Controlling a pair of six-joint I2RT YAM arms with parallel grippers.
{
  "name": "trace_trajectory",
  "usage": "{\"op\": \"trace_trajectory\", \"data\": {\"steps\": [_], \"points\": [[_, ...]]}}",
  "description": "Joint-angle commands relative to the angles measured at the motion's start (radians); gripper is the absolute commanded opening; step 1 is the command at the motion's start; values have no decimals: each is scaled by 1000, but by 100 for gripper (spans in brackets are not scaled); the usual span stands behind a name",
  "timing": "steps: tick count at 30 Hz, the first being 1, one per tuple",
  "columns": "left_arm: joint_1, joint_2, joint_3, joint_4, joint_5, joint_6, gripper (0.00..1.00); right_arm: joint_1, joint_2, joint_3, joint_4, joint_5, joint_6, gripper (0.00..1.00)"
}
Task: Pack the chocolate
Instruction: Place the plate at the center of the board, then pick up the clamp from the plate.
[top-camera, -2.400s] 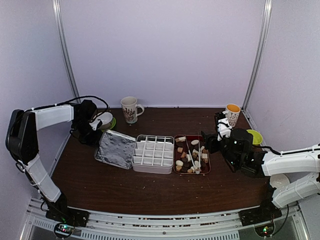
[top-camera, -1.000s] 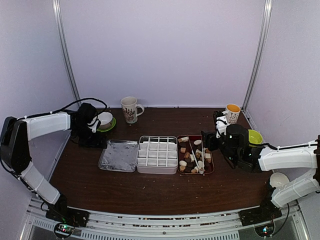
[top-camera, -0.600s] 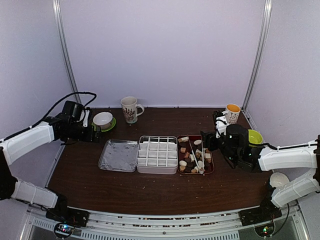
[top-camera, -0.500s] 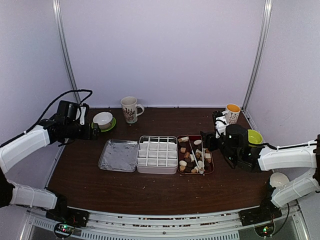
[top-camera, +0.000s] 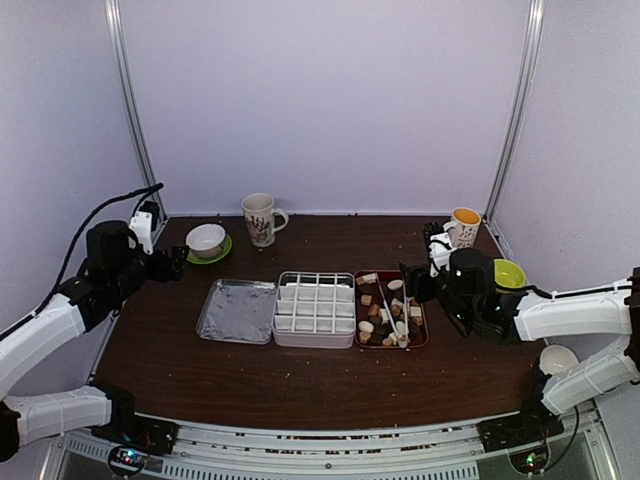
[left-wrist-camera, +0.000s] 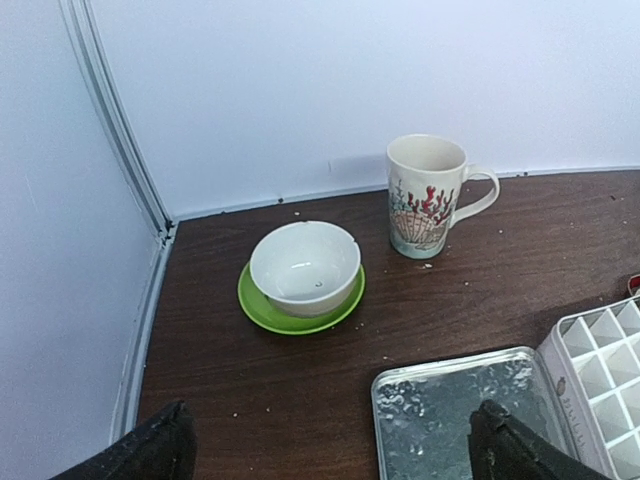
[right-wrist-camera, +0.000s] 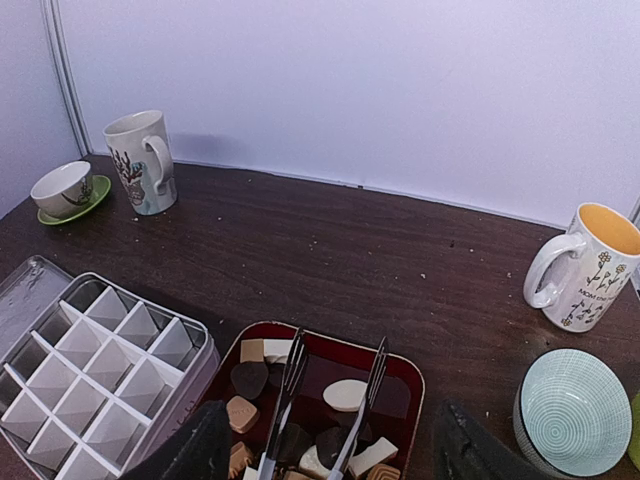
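Note:
The chocolate (right-wrist-camera: 350, 395) (top-camera: 368, 310) is a heap of small dark, tan and white pieces in the dark red tray (right-wrist-camera: 318, 370), with metal tongs (right-wrist-camera: 288, 395) lying on top. My right gripper (right-wrist-camera: 335, 462) (top-camera: 408, 282) hovers over the tray's right end, open, its fingers (right-wrist-camera: 195, 452) well outside both tong arms. Left of the tray stands the white divided box (top-camera: 313, 308) (right-wrist-camera: 95, 365), its cells bare. My left gripper (left-wrist-camera: 330, 462) (top-camera: 172, 262) hangs open over bare table at the far left, holding nothing.
The silver lid (top-camera: 238, 310) (left-wrist-camera: 460, 410) lies flat left of the box. At the back left sit a white bowl (left-wrist-camera: 305, 266) on a green saucer (left-wrist-camera: 262, 305) and a patterned mug (left-wrist-camera: 425, 195). A yellow-lined mug (right-wrist-camera: 585, 265) and a teal bowl (right-wrist-camera: 575, 410) stand at the right.
The lid, tilted up earlier, now lies flat beside the box. My left arm has pulled away from it to the left and upward. The right arm has hardly moved.

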Motion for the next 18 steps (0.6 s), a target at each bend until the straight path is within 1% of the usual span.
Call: {"op": "trace_trajectory", "data": {"steps": [1, 6, 8, 11, 14, 18], "points": [[-6, -29, -75, 231, -63, 131, 98, -7, 0, 19, -1, -5, 3, 70], [-3, -4, -124, 326, -227, 158, 98, -7, 4, 28, -16, -11, 5, 70], [19, 16, -147, 376, -226, 176, 98, -6, 4, 22, -6, -17, 6, 70], [37, 56, -166, 440, -228, 158, 98, -7, 15, 30, -13, -23, 9, 70], [46, 94, -176, 486, -254, 163, 98, -6, 17, 38, -23, -32, 10, 70], [82, 95, -218, 540, -270, 164, 98, -6, 18, 42, -35, -30, 11, 70]]}}
